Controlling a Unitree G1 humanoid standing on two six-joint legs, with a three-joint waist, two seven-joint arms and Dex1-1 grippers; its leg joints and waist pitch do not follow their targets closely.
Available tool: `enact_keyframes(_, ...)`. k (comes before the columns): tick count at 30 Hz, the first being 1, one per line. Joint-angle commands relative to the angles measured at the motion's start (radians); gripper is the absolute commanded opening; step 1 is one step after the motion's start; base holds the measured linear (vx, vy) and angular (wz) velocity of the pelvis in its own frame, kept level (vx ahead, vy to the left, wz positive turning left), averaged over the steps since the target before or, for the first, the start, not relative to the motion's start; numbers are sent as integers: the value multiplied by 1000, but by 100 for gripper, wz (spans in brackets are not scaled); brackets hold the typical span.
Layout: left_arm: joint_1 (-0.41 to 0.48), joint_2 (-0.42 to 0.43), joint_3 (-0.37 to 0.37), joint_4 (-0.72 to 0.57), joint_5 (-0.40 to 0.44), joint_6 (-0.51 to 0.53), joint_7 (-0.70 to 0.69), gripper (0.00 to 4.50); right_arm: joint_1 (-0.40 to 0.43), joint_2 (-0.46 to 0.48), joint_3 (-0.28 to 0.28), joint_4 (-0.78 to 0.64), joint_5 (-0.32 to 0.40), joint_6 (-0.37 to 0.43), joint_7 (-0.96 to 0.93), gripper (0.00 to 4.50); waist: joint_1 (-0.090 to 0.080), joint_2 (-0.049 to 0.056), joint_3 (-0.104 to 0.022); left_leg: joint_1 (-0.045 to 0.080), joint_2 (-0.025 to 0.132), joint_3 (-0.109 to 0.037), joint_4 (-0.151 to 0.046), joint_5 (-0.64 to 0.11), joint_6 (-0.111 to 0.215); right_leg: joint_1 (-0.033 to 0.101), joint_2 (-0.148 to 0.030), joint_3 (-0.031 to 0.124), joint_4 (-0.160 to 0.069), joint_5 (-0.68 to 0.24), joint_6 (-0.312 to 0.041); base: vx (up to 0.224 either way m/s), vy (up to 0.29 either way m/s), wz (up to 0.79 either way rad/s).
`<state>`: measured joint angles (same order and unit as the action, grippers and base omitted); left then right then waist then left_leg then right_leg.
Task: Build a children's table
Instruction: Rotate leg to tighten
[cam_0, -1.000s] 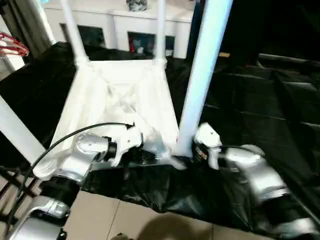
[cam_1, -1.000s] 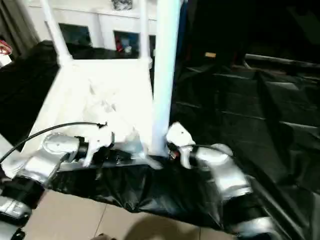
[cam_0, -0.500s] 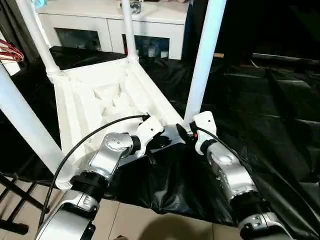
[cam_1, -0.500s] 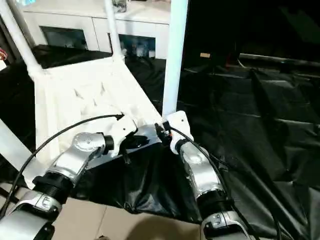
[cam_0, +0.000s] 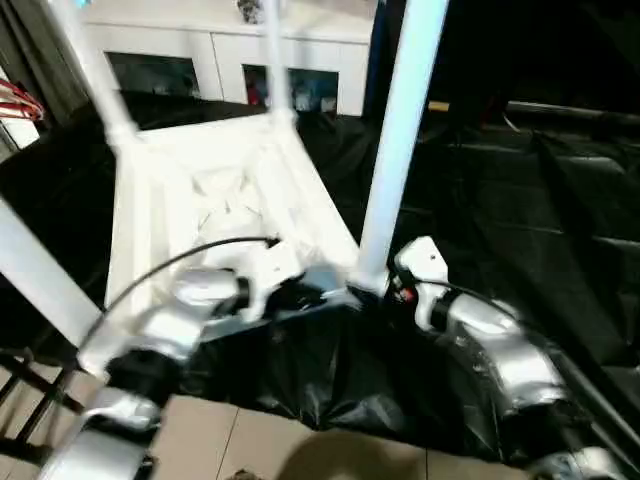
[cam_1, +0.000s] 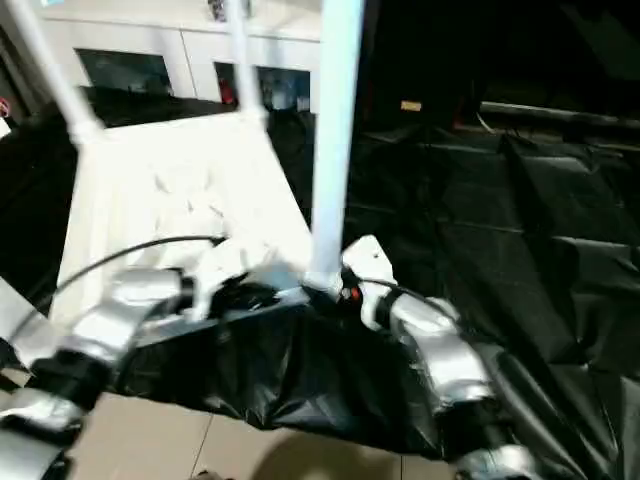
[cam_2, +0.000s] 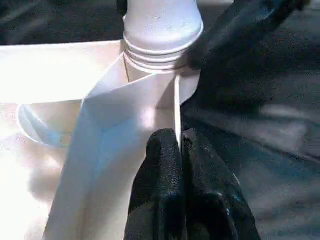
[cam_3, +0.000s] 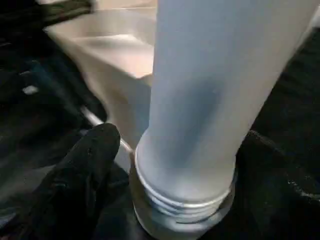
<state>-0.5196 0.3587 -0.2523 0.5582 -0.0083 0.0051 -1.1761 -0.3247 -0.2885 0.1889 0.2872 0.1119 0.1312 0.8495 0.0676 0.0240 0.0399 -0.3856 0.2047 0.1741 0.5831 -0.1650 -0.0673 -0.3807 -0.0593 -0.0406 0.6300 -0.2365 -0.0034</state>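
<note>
upside-down children's table (cam_0: 215, 200) on black sheet (cam_0: 520, 230), left gripper (cam_2: 179, 150) pinched on its rim by the near leg (cam_0: 395, 140), right gripper (cam_3: 170, 165) straddling that leg's base

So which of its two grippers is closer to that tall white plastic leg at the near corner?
Right. The right gripper has its black fingers either side of the tall white plastic leg at its base; the left gripper pinches the tabletop's thin rim beside that corner.
</note>
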Motion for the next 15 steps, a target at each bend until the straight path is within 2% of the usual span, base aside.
enact_keyframes(1,4,-2,-28,-45,-22,-8,-68,0,2,-14,52,-43,20,13,90,379,3,-2,-55,23,30,-7,-65,-205,38,40,-70,39,-75,2,-227,0,0,0)
enact_keyframes(2,4,6,-30,-51,-28,-10,-86,0,1,-33,60,-52,23,17,119,379,5,-8,-52,22,31,-6,-65,-208,39,38,-71,40,-75,-14,-227,0,0,0)
enact_keyframes(3,4,13,-33,-54,-33,-7,-101,0,1,-46,68,-59,27,22,141,379,7,-6,-53,23,31,-5,-65,-206,38,38,-71,41,-75,-17,-226,0,0,0)
enact_keyframes(4,4,14,-34,-54,-33,-7,-102,0,1,-47,68,-60,27,23,142,379,12,-10,-52,23,31,-4,-64,-202,40,37,-71,41,-75,-26,-224,0,0,0)
enact_keyframes(8,1,35,-46,-53,-41,-15,-155,0,-7,-87,99,-70,13,23,214,347,22,-9,-54,22,30,-4,-63,-182,36,38,-72,42,-71,-1,-220,0,0,0)
enact_keyframes(10,1,37,-48,-52,-41,-14,-161,0,-9,-93,105,-70,8,21,221,335,21,-9,-55,23,30,-4,-62,-178,37,37,-71,41,-70,11,-223,0,0,0)
enact_keyframes(12,-3,38,-47,-46,-33,-19,-161,0,-11,-105,118,-72,0,17,240,305,22,-12,-54,22,29,-4,-61,-172,41,39,-72,40,-69,21,-226,0,0,0)
enact_keyframes(15,-2,40,-45,-44,-33,-18,-159,0,-12,-108,121,-76,1,21,245,300,22,-11,-54,21,29,-4,-61,-171,40,39,-72,40,-70,8,-224,0,0,0)
